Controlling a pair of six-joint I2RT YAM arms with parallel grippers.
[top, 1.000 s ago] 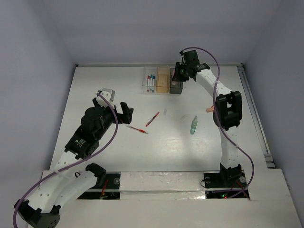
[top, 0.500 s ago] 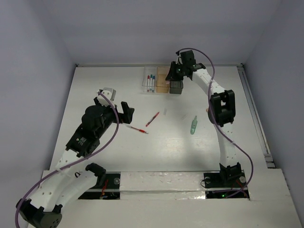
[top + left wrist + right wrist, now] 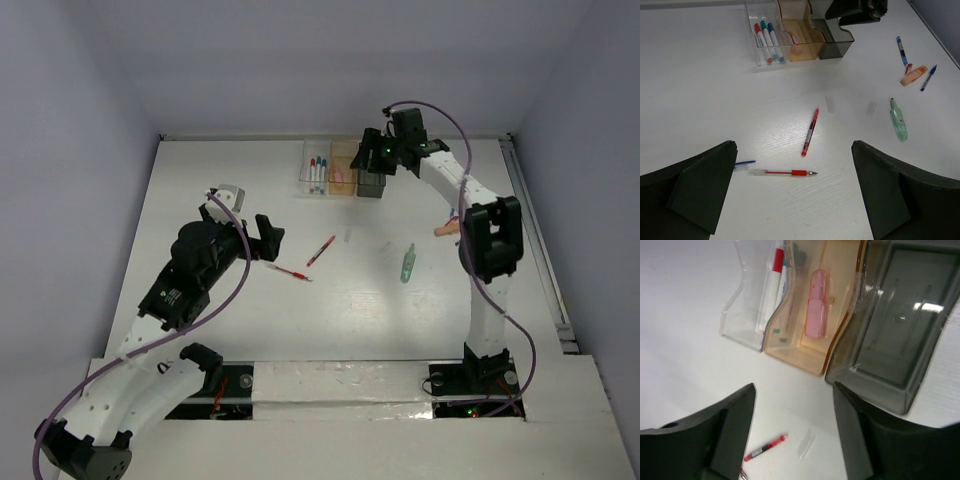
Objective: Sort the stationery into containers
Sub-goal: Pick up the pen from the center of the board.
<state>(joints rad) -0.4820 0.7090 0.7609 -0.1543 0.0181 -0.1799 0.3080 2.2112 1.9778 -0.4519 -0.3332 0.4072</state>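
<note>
Stationery item (image 3: 815, 317): pink, in orange bin (image 3: 791, 359).
Right gripper (image 3: 794, 392): apart, empty; lift clear of walls.
Left gripper (image 3: 792, 150): apart.

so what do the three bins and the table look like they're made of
Clear bin, orange bin and smoky grey bin: probably glossy moulded plastic, see-through walls with bright highlights. Table: matte white, faint grain streaks, maybe painted wood or laminate.
</note>
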